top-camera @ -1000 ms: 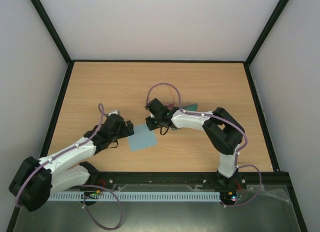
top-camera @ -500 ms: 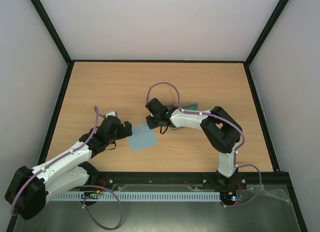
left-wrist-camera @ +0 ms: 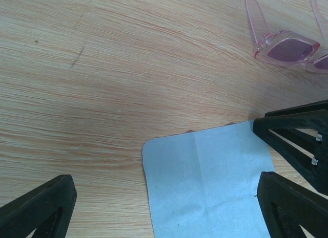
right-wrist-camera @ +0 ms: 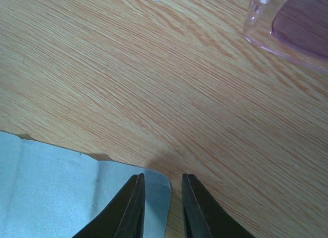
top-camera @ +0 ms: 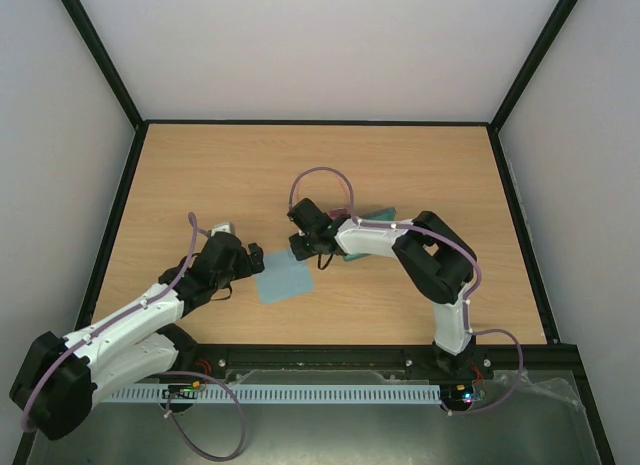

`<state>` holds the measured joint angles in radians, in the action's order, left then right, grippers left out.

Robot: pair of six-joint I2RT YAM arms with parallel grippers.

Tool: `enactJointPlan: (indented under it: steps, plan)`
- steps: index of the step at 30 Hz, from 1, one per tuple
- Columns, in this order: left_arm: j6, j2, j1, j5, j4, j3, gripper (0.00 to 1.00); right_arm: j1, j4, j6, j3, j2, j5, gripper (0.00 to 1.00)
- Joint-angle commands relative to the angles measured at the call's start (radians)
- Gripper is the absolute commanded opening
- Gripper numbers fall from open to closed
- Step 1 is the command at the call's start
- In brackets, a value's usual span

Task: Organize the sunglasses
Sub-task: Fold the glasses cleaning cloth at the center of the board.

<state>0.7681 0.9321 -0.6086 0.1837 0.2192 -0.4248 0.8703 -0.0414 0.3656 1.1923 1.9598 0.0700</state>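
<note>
Right tool [right-wrist-camera: 163, 179] edged left; one sunglasses [left-wrist-camera: 289, 48], one cloth [left-wrist-camera: 205, 181].

The wood-grain worktop [top-camera: 400, 165] carries a flat light-blue cloth [top-camera: 283, 281]. The sunglasses [left-wrist-camera: 289, 47] lie just beyond the cloth's far right corner, not touching it. A blue-green case [top-camera: 382, 213] lies farther right.

Light wooden tabletop [top-camera: 200, 175]; plain white walls [top-camera: 320, 45]; black frame rails [top-camera: 101, 55]
</note>
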Motion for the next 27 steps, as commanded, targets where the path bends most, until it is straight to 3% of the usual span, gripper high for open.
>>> enactJointPlan:
  steps: [1, 15, 19, 27]
  plan:
    - [0.002, 0.003, -0.004, 0.008, 0.018, 0.003, 0.99, 0.009, -0.025, -0.01, 0.024, 0.028, -0.012, 0.21]
    - [0.007, -0.02, -0.004, 0.012, 0.031, 0.008, 0.99, 0.023, -0.039, -0.017, 0.033, 0.04, 0.003, 0.1]
    - [0.004, -0.006, -0.004, 0.009, 0.019, 0.008, 1.0, 0.023, -0.037, -0.017, 0.032, 0.039, 0.008, 0.02]
    - [-0.001, 0.098, -0.003, -0.007, -0.048, 0.007, 1.0, 0.024, -0.019, -0.012, 0.006, 0.001, 0.028, 0.01]
